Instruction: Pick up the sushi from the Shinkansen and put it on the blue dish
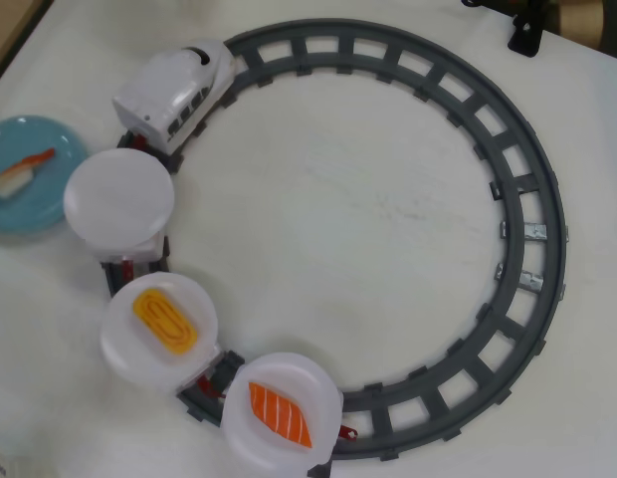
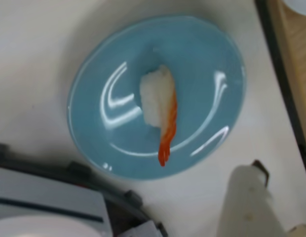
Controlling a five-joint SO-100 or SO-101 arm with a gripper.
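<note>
The sushi [image 2: 158,101], shrimp nigiri with an orange tail, lies on its side in the middle of the blue dish [image 2: 202,74], free of any grip. In the overhead view the sushi [image 1: 20,171] and blue dish [image 1: 35,204] sit at the left edge, next to the Shinkansen [image 1: 174,95], which stands on the grey track. My gripper [image 2: 279,207] hangs above the table beside the dish. Only one pale finger [image 2: 247,202] shows clearly. Nothing is between the jaws or pressed against that finger. The arm is out of the overhead view.
The train's three cars carry an empty white plate [image 1: 119,199], a plate with yellow egg sushi [image 1: 161,319] and a plate with salmon sushi [image 1: 281,413]. The round grey track [image 1: 532,229] lies on the table. A wooden table edge [image 2: 291,74] runs right of the dish.
</note>
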